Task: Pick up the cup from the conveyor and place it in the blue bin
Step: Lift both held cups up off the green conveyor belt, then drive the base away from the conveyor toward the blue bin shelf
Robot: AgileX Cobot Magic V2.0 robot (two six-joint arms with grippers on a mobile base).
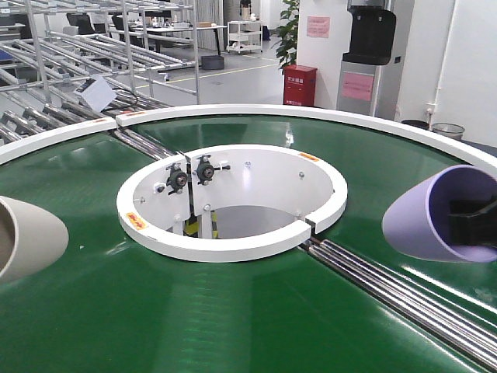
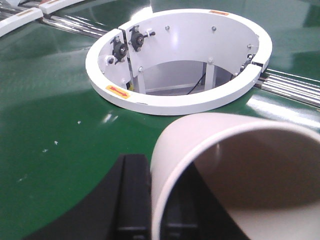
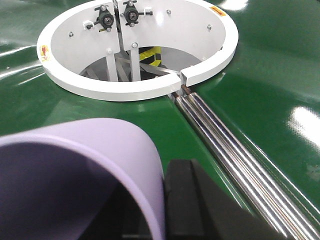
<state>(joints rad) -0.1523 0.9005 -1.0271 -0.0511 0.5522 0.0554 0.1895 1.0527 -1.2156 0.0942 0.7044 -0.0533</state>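
Jaws clamped — beige cup (image 2: 237, 172) (left); lilac cup (image 3: 75, 175).

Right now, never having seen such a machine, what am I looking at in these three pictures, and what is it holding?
A two-armed robot stands at a ring-shaped conveyor, a green belt circling a white-rimmed hole. The wide picture looks forward from the robot over the belt; the other two come from cameras on its wrists. The left gripper pinches the wall of a cream cup, the right gripper a lilac cup, both tipped sideways. No other cup shows on the belt.
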